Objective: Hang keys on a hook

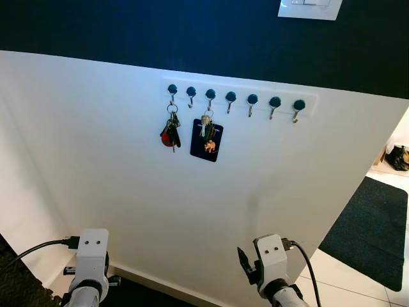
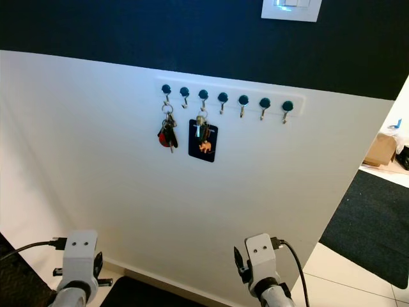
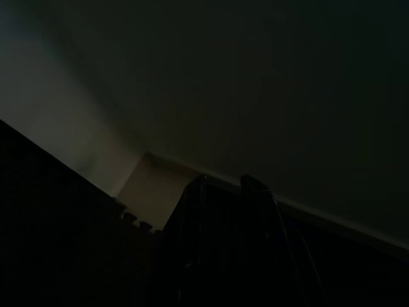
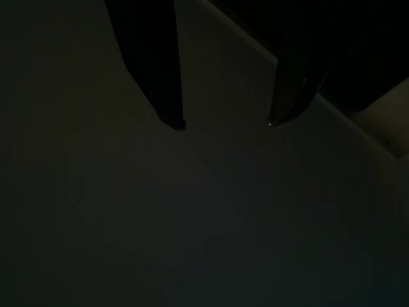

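Nearest you, both silver arms hang low at the foot of the white wall (image 1: 128,192), wrists up and cables trailing. The left gripper (image 3: 223,185) sits in deep shade in its wrist view; two dark finger shapes can just be made out close together against the skirting, but whether they are parted or closed you cannot tell. The right gripper (image 4: 225,121) shows its two long black fingers (image 4: 153,64) clearly spread, with a wide gap between the tips and nothing held between them, pointing at bare wall.

To your right, a dark floor mat (image 1: 374,233) lies on pale tiles beyond the wall's edge.

Higher up the wall, a white rail carrying seven round dark-teal knobs with small silver hooks (image 1: 239,97) runs across. On the leftmost hook hangs a bunch of keys on a silver ring with a black fob and a round red tag (image 1: 170,131), dangling straight down against the wall. Two hooks along, a second set of keys (image 1: 205,125) hangs in front of a dark navy rectangular card bearing a small orange figure (image 1: 207,141). The other hooks are bare.

Above the rail the wall turns dark navy, and a white light switch plate (image 1: 310,7) sits at the top.
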{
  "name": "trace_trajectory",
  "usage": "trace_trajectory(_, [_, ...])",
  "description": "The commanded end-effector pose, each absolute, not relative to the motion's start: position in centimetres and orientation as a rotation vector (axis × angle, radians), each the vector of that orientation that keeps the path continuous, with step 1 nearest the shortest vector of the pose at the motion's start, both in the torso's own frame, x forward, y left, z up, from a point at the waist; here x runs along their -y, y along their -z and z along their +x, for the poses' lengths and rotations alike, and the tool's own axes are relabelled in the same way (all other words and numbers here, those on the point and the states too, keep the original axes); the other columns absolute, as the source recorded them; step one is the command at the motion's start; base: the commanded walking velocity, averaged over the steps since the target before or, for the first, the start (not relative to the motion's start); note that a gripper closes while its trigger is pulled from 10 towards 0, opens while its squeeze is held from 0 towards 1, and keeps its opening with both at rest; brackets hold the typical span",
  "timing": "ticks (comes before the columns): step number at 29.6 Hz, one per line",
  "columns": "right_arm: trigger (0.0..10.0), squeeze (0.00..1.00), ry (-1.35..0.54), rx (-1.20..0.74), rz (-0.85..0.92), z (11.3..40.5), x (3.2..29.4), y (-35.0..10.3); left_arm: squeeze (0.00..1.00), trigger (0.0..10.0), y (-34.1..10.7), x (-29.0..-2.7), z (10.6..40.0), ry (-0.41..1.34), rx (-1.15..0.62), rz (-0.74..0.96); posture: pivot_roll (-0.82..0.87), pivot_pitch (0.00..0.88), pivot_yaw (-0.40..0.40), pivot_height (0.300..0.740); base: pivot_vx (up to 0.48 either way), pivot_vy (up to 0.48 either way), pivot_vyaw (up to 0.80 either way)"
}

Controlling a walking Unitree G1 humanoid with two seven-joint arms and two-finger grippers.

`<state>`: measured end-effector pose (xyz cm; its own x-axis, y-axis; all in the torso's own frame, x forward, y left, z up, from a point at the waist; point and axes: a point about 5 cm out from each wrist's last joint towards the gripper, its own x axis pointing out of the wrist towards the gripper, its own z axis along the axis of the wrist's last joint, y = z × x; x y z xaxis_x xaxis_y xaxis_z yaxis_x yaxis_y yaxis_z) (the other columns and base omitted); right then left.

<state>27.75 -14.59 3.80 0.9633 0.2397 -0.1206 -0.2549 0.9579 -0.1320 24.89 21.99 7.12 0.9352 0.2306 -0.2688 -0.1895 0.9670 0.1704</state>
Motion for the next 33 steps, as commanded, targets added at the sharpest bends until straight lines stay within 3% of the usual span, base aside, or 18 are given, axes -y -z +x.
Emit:
trace_trajectory(1, [10.0,0.0,-0.247,-0.115,-0.154,27.55,14.88,-3.47,0.0,10.0,-6.82,-22.08,24.78,-0.213,-0.306,0.158,0.11,0.065,-0.019,0.74,0.0,0.0,0.0])
trace_trajectory(33, [10.0,0.0,-0.241,-0.131,-0.155,27.07,14.99,-3.01,0.0,10.0,-6.76,-22.19,24.54,-0.213,-0.315,0.159,0.11,0.078,-0.013,0.74,0.0,0.0,0.0])
